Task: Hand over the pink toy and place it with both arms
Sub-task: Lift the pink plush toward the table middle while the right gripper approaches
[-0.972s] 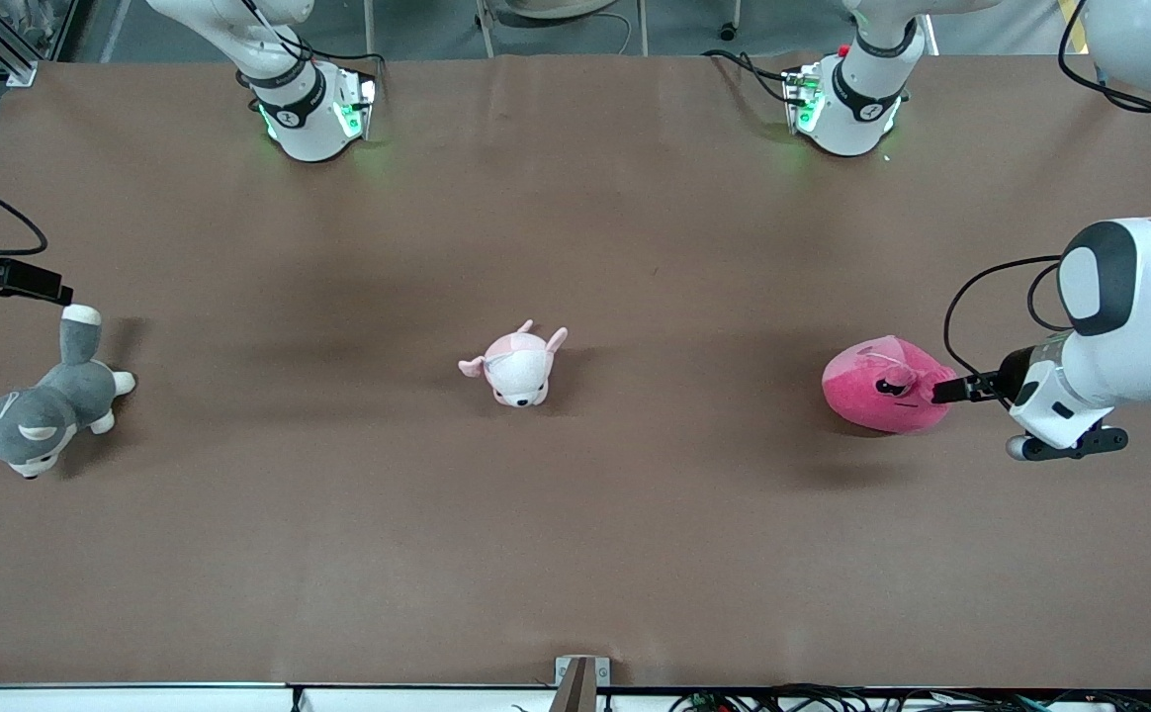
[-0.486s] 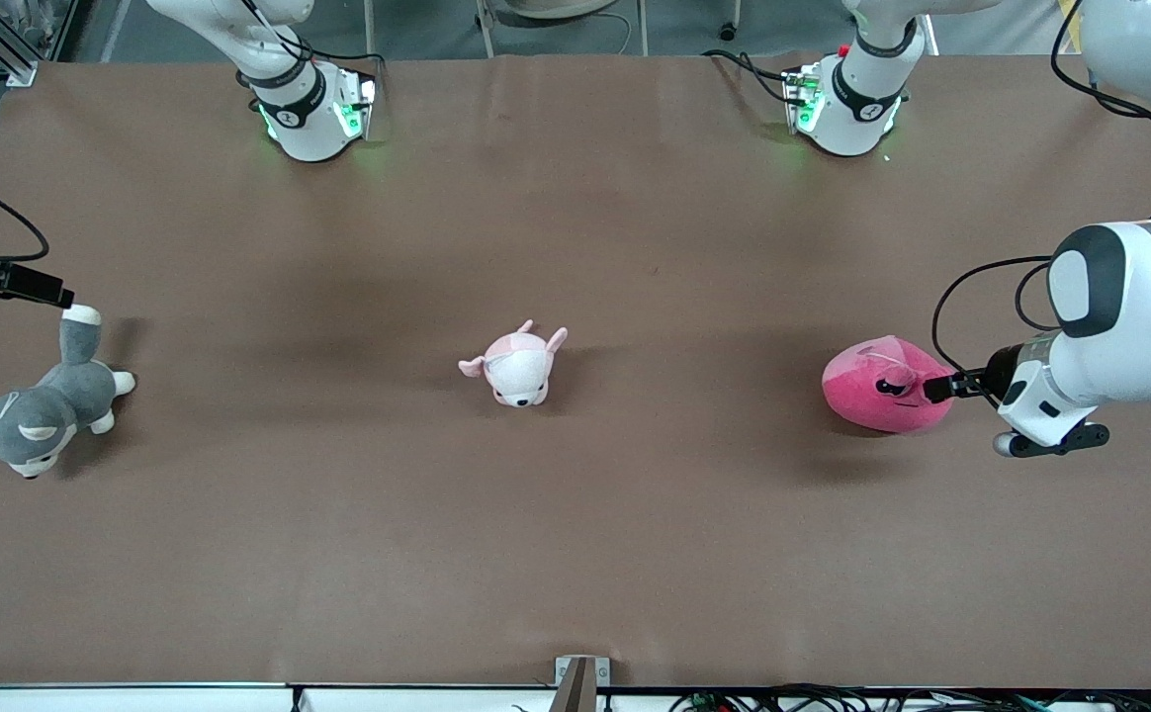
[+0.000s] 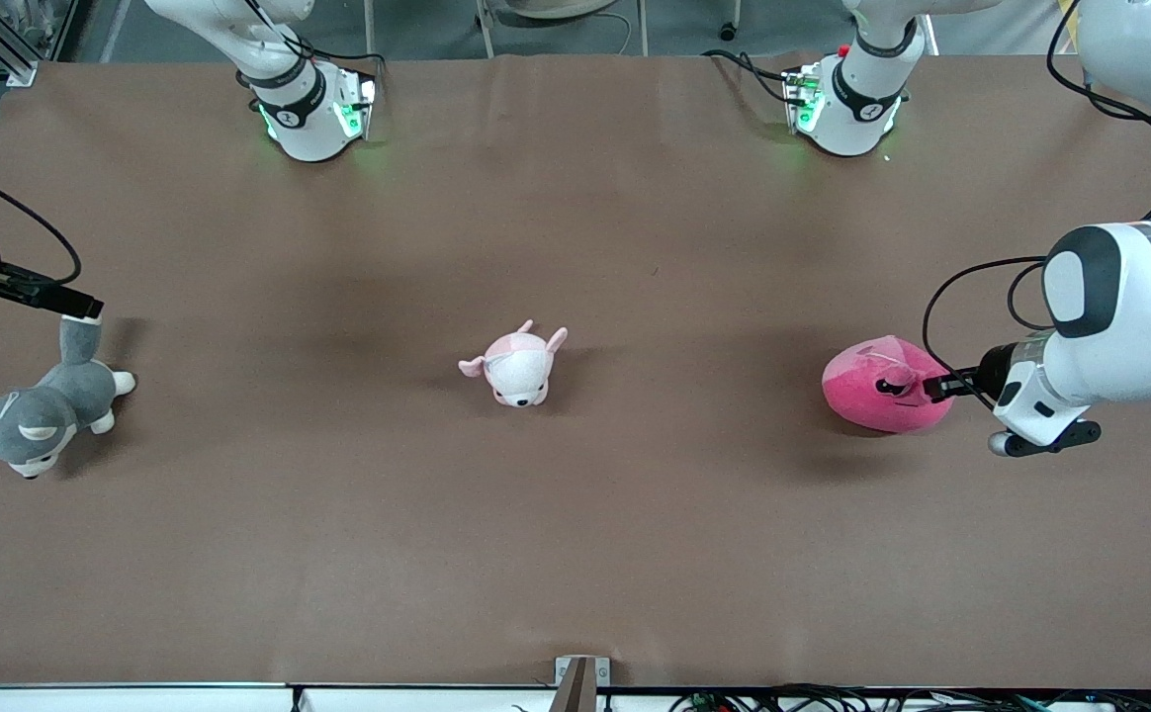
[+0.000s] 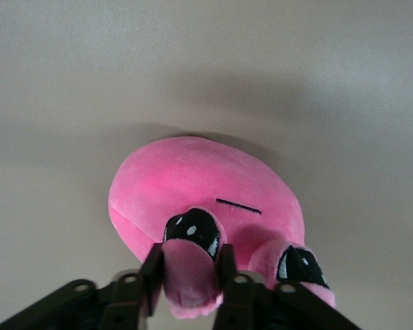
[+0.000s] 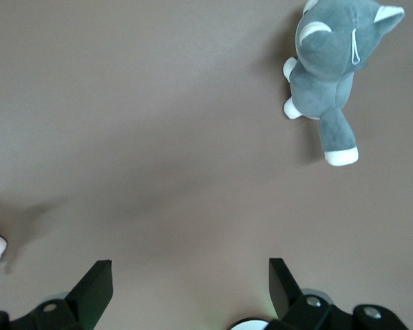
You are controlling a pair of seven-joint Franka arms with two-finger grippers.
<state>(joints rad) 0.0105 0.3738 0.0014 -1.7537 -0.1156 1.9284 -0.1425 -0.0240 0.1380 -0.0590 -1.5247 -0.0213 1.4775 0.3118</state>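
The pink toy, a rounded hot-pink plush with droopy black eyes, lies on the brown table toward the left arm's end. My left gripper is low at its side and shut on one of its droopy eye flaps; the left wrist view shows the fingers pinching the flap of the pink toy. My right gripper is open and empty, up above the table at the right arm's end, over the grey plush's tail; its fingers stand wide apart in the right wrist view.
A small pale pink-and-white plush animal lies mid-table. A grey-and-white plush cat lies at the right arm's end, also seen in the right wrist view. The arm bases stand along the table's edge farthest from the front camera.
My left gripper has moved in toward the pink toy and closed on its eye flap. My right gripper has shifted slightly toward mid-table over the grey plush's tail.
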